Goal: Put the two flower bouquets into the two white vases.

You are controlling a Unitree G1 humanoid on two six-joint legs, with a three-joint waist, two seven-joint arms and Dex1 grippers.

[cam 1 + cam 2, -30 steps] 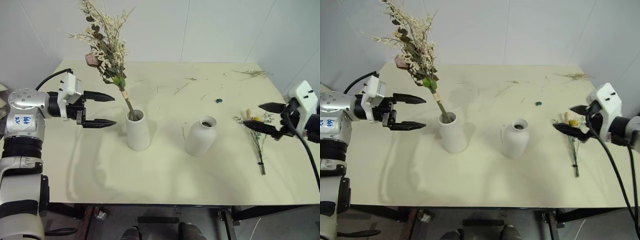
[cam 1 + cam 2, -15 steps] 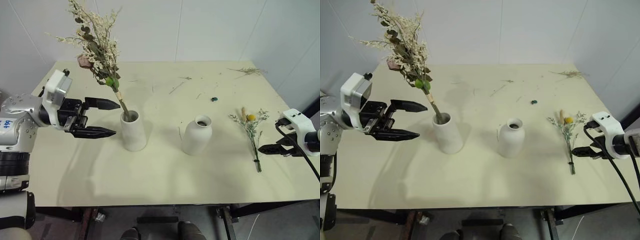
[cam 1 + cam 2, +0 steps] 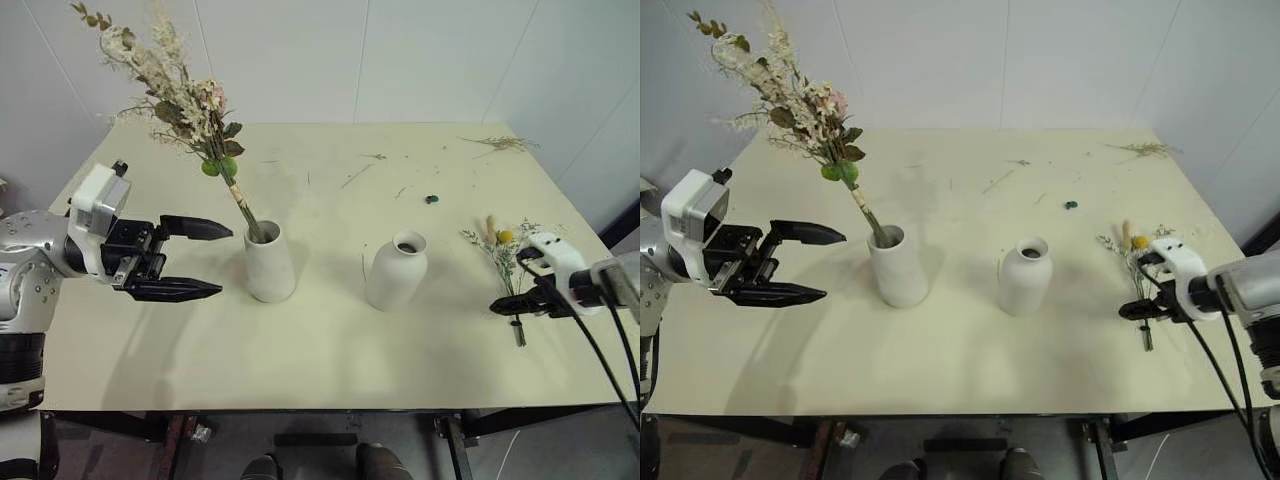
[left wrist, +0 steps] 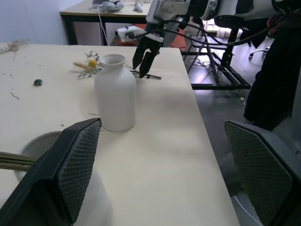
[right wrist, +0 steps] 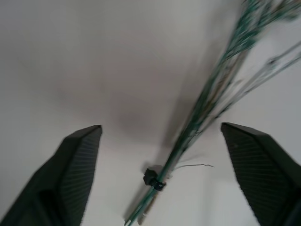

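Observation:
The bushy bouquet [image 3: 185,100] stands in the plain cylinder vase [image 3: 271,266] and leans to the left. My left gripper [image 3: 225,260] hangs open and empty just left of that vase. The bottle-shaped vase [image 3: 397,272] stands empty mid-table and shows in the left wrist view too [image 4: 115,94]. The slim bouquet [image 3: 503,255] with its yellow ball lies flat on the table at the right. My right gripper [image 3: 508,285] is open and low over its lower stems. In the right wrist view the green stems [image 5: 197,117] and their dark tie [image 5: 153,179] lie between the two fingers, untouched.
Loose dried twigs [image 3: 500,143] lie at the back right corner, thin scraps [image 3: 360,176] at the back middle, and a small dark bead [image 3: 431,199] behind the bottle vase. The table [image 3: 330,345] ends just right of the slim bouquet.
My right gripper has dropped down over the slim bouquet's stems. My left gripper has drawn back from the cylinder vase. The bushy bouquet now leans further left.

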